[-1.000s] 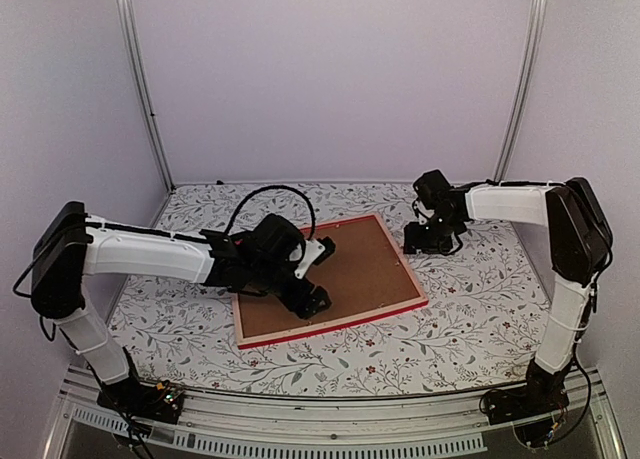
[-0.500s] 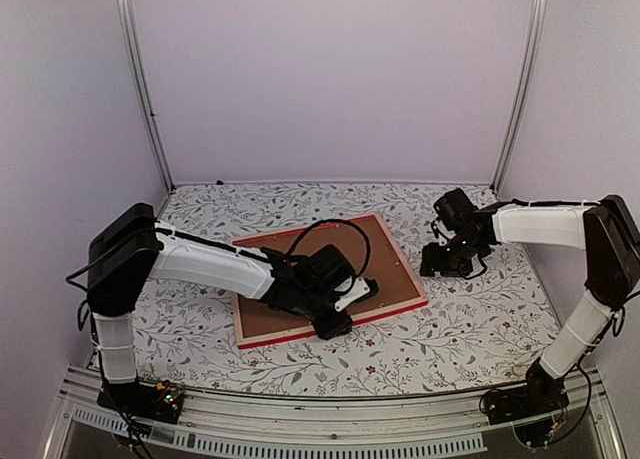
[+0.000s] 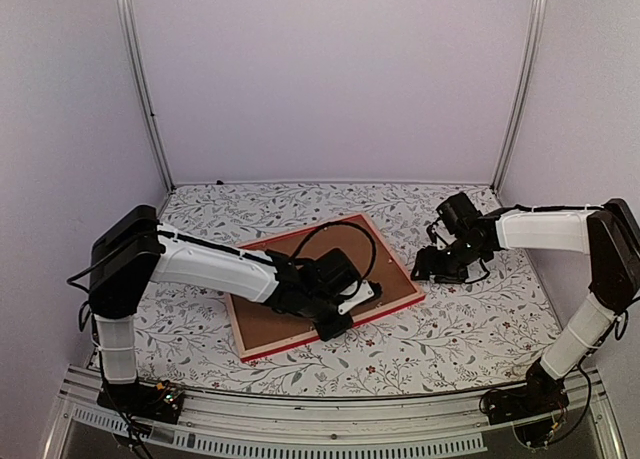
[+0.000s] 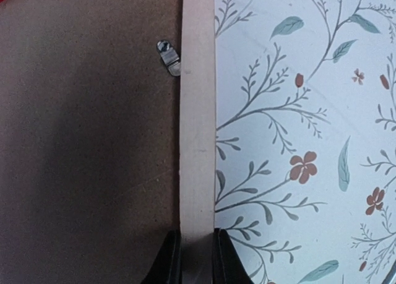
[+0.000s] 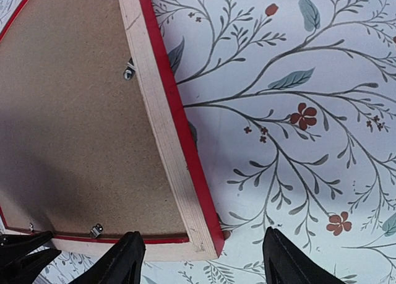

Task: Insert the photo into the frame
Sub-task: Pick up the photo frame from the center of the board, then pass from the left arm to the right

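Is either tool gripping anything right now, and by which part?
The left tool pinches the near rail of the red, pale-wood-backed rectangular picture frame. The right tool is open, holding nothing.

Enclosed robot test cell in a lab, plain pale lilac panels [image 3: 330,79] on three sides; aluminium uprights [image 3: 140,89] at 11 and 1 o'clock; floral-print table cover [image 3: 470,329]; slotted metal rail [image 3: 300,434] at 6 o'clock
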`<state>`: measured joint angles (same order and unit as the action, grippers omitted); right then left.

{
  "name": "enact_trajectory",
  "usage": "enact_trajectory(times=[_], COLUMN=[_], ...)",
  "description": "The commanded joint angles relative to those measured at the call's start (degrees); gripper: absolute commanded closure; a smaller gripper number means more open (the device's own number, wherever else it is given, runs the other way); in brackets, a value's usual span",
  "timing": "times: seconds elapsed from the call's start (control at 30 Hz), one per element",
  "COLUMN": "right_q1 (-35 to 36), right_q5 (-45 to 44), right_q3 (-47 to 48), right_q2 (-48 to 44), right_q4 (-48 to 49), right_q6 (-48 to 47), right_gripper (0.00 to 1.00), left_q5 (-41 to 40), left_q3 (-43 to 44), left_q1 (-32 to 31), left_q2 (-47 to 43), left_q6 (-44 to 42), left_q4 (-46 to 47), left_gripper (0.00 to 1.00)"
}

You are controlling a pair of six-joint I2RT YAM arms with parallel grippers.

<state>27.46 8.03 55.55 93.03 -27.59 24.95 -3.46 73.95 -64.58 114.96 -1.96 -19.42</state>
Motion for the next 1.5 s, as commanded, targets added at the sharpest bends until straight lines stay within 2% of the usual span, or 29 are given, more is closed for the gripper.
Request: enact_trajectory(times=[0.0, 0.27, 0.53, 0.63, 0.77, 0.97, 1.03, 1.2, 1.47], right_q1=[0.1, -1.8, -3.8, -4.5, -5.2, -5.5, -5.6, -5.6, -5.6], right_q5=[5.7, 14.6, 25.3, 29.4, 33.1, 33.8, 33.9, 33.9, 34.1], right_q3=[1.2, 1.4, -3.1, -6.0, -9.1, -9.3, -9.0, -8.4, -5.9], right_q2=[0.7, 3.3, 3.1, 3.1, 3.4, 2.8, 2.1, 0.2, -2.7], right_q4=[1.4, 3.3, 11.7, 16.8, 22.1, 23.1, 22.8, 21.8, 18.9], right_q6=[0.8, 2.0, 5.6, 7.8, 11.2, 12.3, 12.5, 12.7, 13.0], right_gripper=[0.29, 0.26, 0.28, 0.33, 0.45, 0.62, 0.67, 0.79, 0.87], left_q5=[-1.0, -1.0, -2.2, -2.9, -3.0, -3.6, -4.1, -7.7, -18.3], left_q3=[1.0, -2.5, -3.8, -4.7, -6.1, -7.3, -7.6, -7.8, -6.1], left_q1=[-0.6, -0.2, -0.2, -0.2, -0.1, -0.2, -0.2, -0.7, -3.7], left_q2=[-4.8, -12.2, -12.8, -12.6, -12.2, -11.4, -11.3, -11.3, -10.5], left_q6=[-1.5, -2.3, -2.0, -1.6, -0.6, 0.6, 1.0, 1.1, -0.4], left_q4=[-0.6, 4.0, 5.5, 6.3, 7.2, 7.4, 7.3, 7.0, 5.8], left_gripper=[1.00, 1.00, 1.00, 1.00, 1.00, 0.99, 0.92, 0.63, 0.34])
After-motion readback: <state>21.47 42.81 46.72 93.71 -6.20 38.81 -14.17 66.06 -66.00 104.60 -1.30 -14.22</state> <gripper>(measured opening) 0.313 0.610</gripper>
